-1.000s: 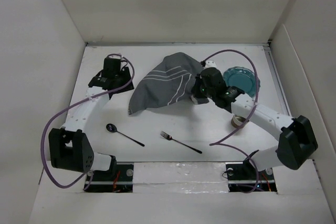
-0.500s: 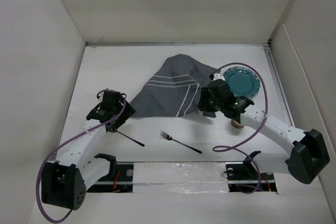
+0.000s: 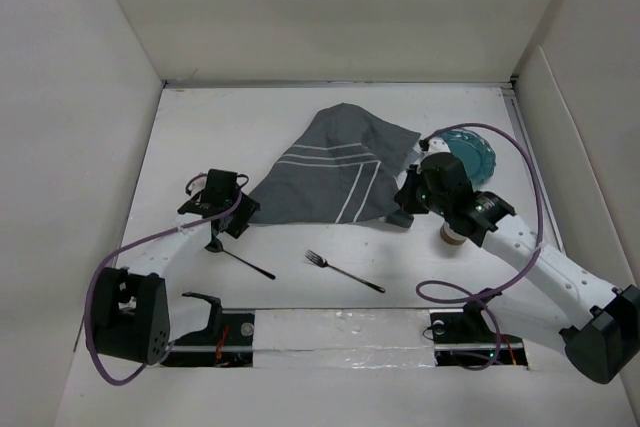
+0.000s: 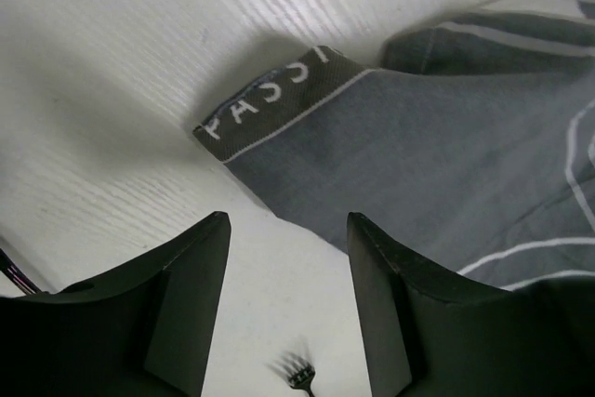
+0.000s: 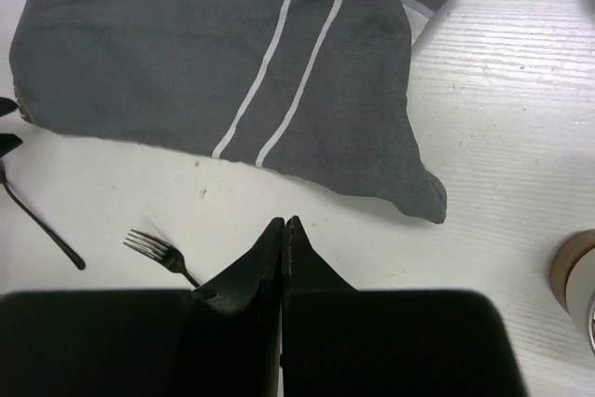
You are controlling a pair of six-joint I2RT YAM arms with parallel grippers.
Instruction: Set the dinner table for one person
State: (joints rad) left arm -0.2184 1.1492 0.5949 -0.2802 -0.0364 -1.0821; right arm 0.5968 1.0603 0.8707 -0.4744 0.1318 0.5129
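The white dinner table (image 3: 300, 117) carries a dark grey striped placemat (image 3: 330, 172), spread but rumpled at its far side. My left gripper (image 3: 240, 211) is open and empty at the placemat's left corner; the left wrist view shows that corner (image 4: 372, 137) just beyond the left gripper (image 4: 288, 248). My right gripper (image 3: 401, 215) is shut on nothing, just off the placemat's near right corner (image 5: 409, 183); its tips (image 5: 282, 226) are over bare table. A fork (image 3: 345, 272) and a spoon (image 3: 245, 262) lie near the front.
A teal plate (image 3: 472, 154) sits at the back right, partly behind the right arm. A brown cup (image 3: 455, 236) stands under the right forearm and shows at the right wrist view's edge (image 5: 575, 276). White walls enclose the table.
The left arm came down and a little nearer by the placemat's left corner. The placemat has been drawn nearer and flatter. The right gripper moved nearer and right, off the cloth.
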